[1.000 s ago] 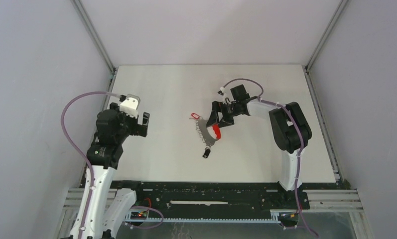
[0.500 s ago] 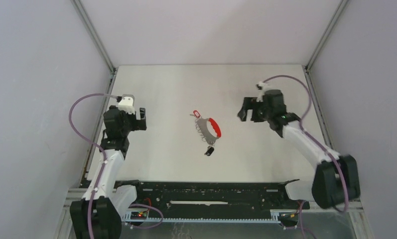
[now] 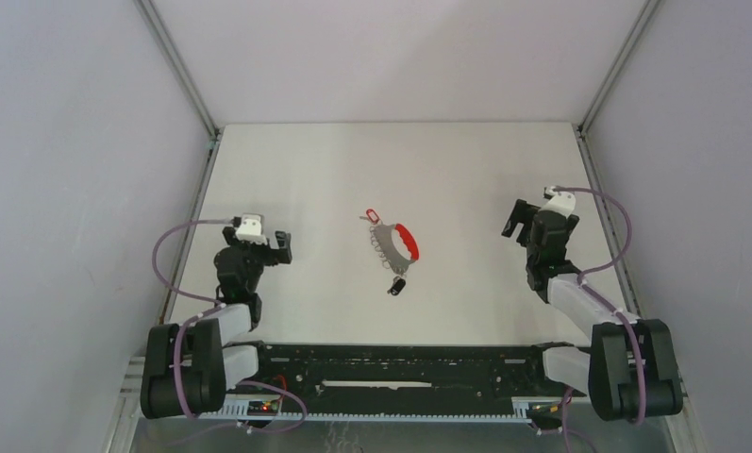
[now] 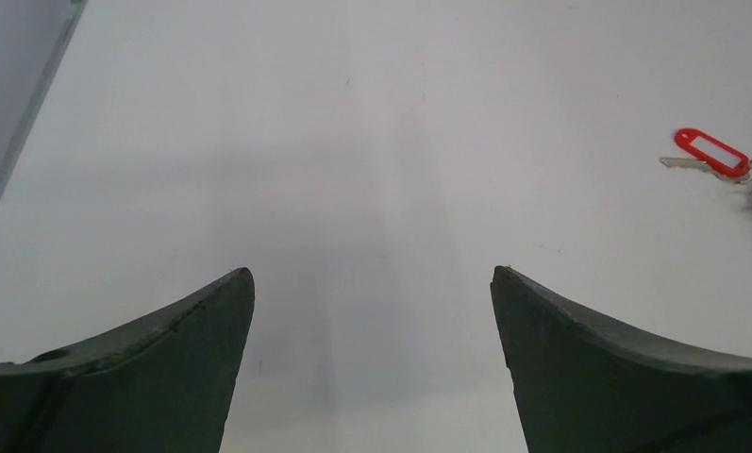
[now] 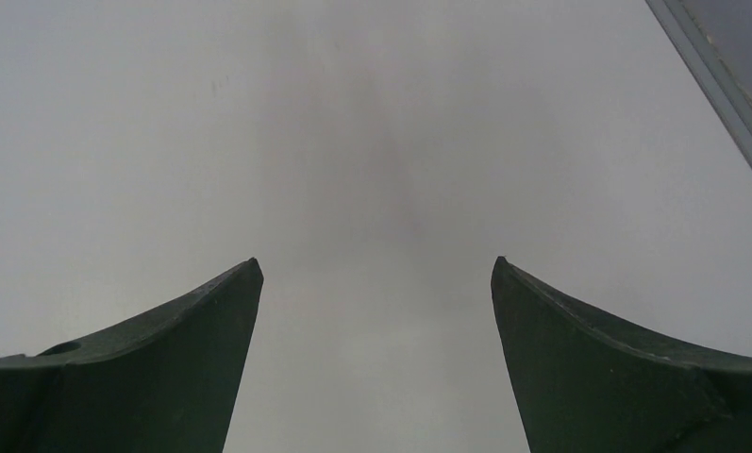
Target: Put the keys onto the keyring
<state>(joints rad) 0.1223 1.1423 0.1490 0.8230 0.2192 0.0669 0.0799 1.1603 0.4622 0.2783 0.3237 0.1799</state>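
Observation:
The keyring (image 3: 396, 243), a loop part red arc and part silver-grey with small metal loops, lies at the table's middle. The key with the red oblong tag (image 3: 370, 218) lies at its far-left end; it also shows in the left wrist view (image 4: 711, 153). The key with the black head (image 3: 396, 284) lies at the ring's near end. My left gripper (image 3: 279, 243) is open and empty, well left of the ring. My right gripper (image 3: 514, 219) is open and empty, well right of it. Both arms are folded low near the front edge.
The white table (image 3: 315, 170) is walled by grey panels on the left, back and right, with metal rails (image 3: 206, 142) at the corners. A black rail (image 3: 400, 363) runs along the front edge between the arm bases.
Both arms have drawn back toward the front edge and folded down. The right gripper let go of the keyring a second ago and moved away to the right. The ring and keys lie still.

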